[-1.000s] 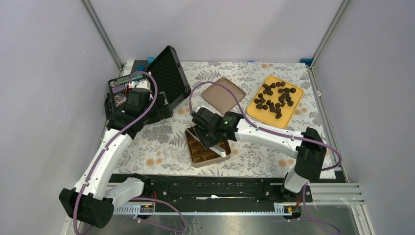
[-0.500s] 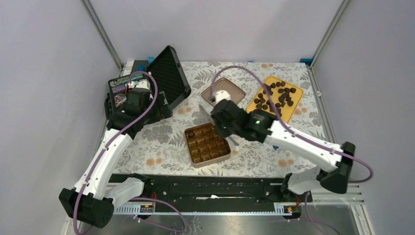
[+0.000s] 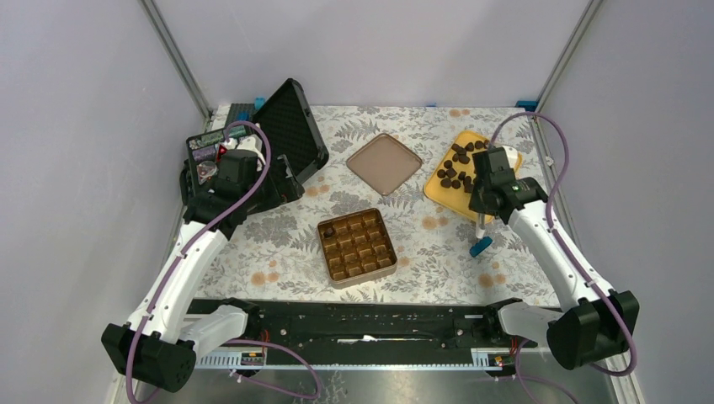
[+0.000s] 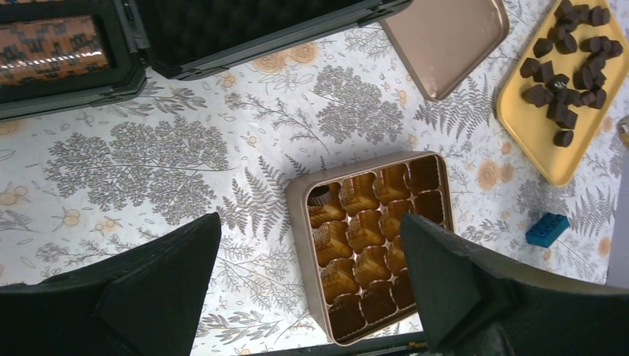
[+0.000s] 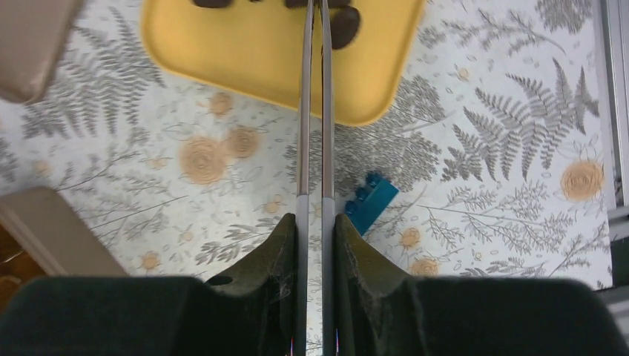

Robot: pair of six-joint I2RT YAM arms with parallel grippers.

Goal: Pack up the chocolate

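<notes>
Several dark chocolate pieces [image 3: 473,167] lie on a yellow tray [image 3: 439,193] at the back right. One chocolate [image 3: 330,229] sits in the far-left corner cell of the golden tin [image 3: 357,247], and shows in the left wrist view too [image 4: 319,196]. My right gripper [image 3: 482,209] hangs near the tray's front edge, shut on thin metal tongs [image 5: 305,111]. The tong blades run nearly together up over the tray [image 5: 245,52], beside a chocolate [image 5: 345,26]. My left gripper [image 4: 310,219] is wide open and holds nothing, high above the cloth by the black case.
A flat brown lid [image 3: 385,163] lies behind the tin. A blue brick [image 3: 481,247] rests on the floral cloth below my right gripper. An open black case [image 3: 290,135] stands at the back left, beside my left arm.
My right arm has swung from over the tin to the right, up to the yellow tray. Its jaws have narrowed on the tongs. A chocolate now shows in the tin's corner cell.
</notes>
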